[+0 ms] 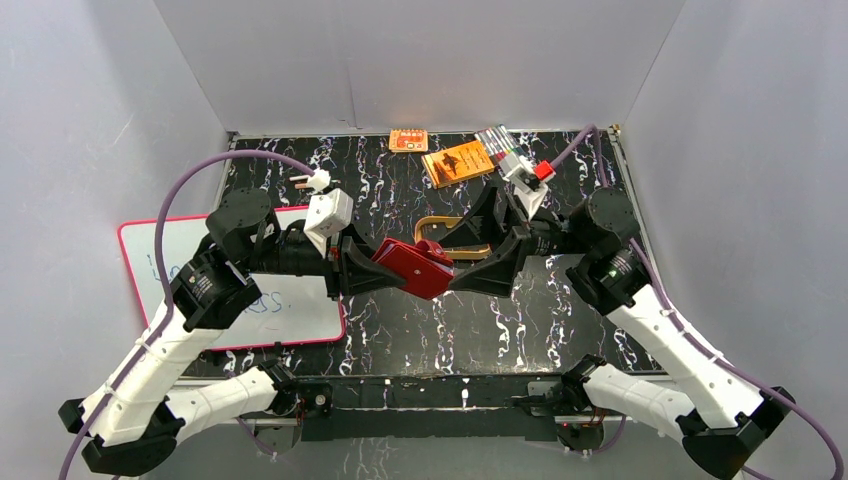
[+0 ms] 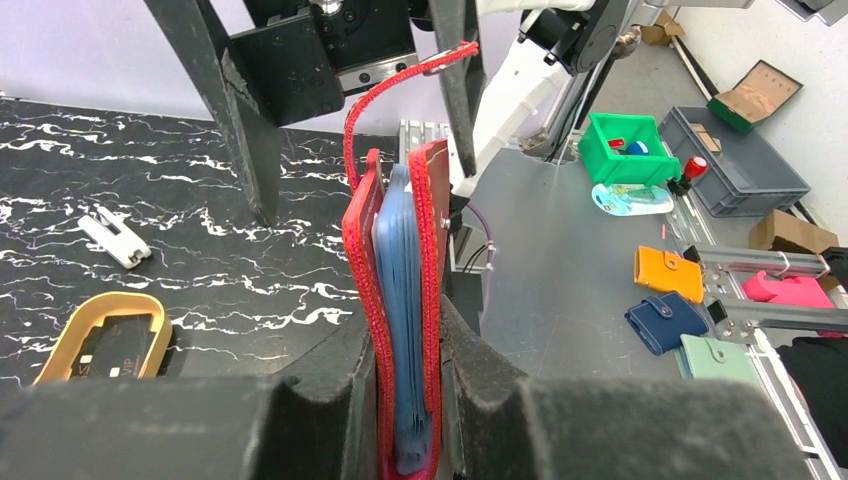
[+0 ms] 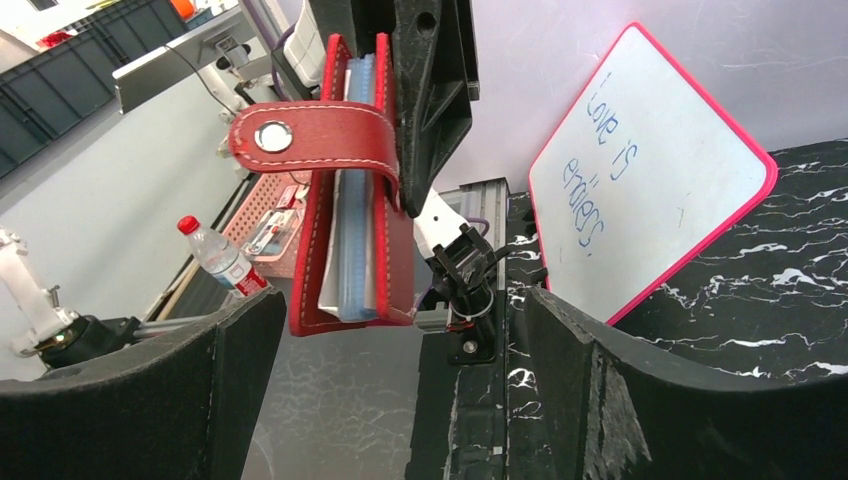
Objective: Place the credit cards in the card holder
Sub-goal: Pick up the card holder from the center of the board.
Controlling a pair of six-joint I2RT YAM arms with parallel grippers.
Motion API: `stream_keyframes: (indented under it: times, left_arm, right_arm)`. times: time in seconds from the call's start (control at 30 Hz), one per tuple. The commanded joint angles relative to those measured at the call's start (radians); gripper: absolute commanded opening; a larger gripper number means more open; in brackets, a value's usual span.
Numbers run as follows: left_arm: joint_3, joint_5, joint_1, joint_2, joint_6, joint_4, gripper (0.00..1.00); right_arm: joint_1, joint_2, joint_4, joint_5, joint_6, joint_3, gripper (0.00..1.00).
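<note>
The left gripper (image 2: 405, 350) is clamping the lower edge of the card holder (image 2: 410, 250) and holding it upright at the centre of the frame. The covers are slightly spread, and the snap tab (image 3: 310, 135) is arching across the top. The right gripper (image 3: 400, 310) is standing wide apart, with the holder's free end between its fingertips. At lower left of the left wrist view, what appears to be a dark credit card (image 2: 112, 345) is lying in a tan tray (image 2: 55, 358).

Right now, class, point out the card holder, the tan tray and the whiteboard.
card holder (image 1: 412, 268): top view, its red outer cover.
tan tray (image 2: 66, 348): left wrist view, its left rim.
whiteboard (image 3: 680, 190): right wrist view, its bare white face.
</note>
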Motion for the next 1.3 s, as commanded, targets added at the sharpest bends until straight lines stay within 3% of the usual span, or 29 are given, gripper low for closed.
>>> stream_keyframes:
  times: [0.0, 0.2, 0.37, 0.7, 0.8, 0.87, 0.97, 1.07, 1.13, 1.27]
  left_arm:
    - [0.039, 0.041, 0.003, -0.002, -0.014, 0.048, 0.00]
    - [0.037, 0.054, 0.003, 0.022, -0.024, 0.070, 0.00]
    - [0.035, 0.070, 0.003, 0.040, -0.030, 0.088, 0.00]
    - [0.020, 0.085, 0.003, 0.050, -0.043, 0.127, 0.04]
    - [0.020, 0.085, 0.003, 0.051, -0.045, 0.137, 0.07]
    - [0.017, 0.084, 0.003, 0.053, -0.046, 0.142, 0.17]
    - [-0.008, 0.067, 0.002, 0.044, -0.062, 0.160, 0.47]
    - [-0.098, -0.004, 0.003, -0.005, -0.135, 0.245, 0.68]
    - [-0.172, -0.054, 0.003, -0.050, -0.201, 0.334, 0.74]
    - [-0.319, -0.161, 0.003, -0.134, -0.346, 0.536, 0.76]
  right_arm:
    - [0.000, 0.023, 0.072, -0.030, 0.038, 0.039, 0.91]
    - [0.009, 0.043, 0.137, -0.036, 0.084, 0.018, 0.76]
    - [0.013, 0.054, 0.168, -0.032, 0.105, 0.013, 0.55]
    - [0.038, 0.067, 0.189, -0.044, 0.114, 0.002, 0.28]
    - [0.047, 0.072, 0.191, -0.047, 0.113, 0.004, 0.15]
    - [0.053, 0.068, 0.199, -0.034, 0.116, 0.000, 0.01]
    - [0.052, 0.049, 0.232, 0.025, 0.128, -0.026, 0.00]
    - [0.053, 0.013, 0.274, 0.144, 0.141, -0.061, 0.00]
    - [0.053, -0.001, 0.325, 0.201, 0.171, -0.083, 0.00]
    - [0.053, -0.015, 0.412, 0.304, 0.237, -0.129, 0.00]
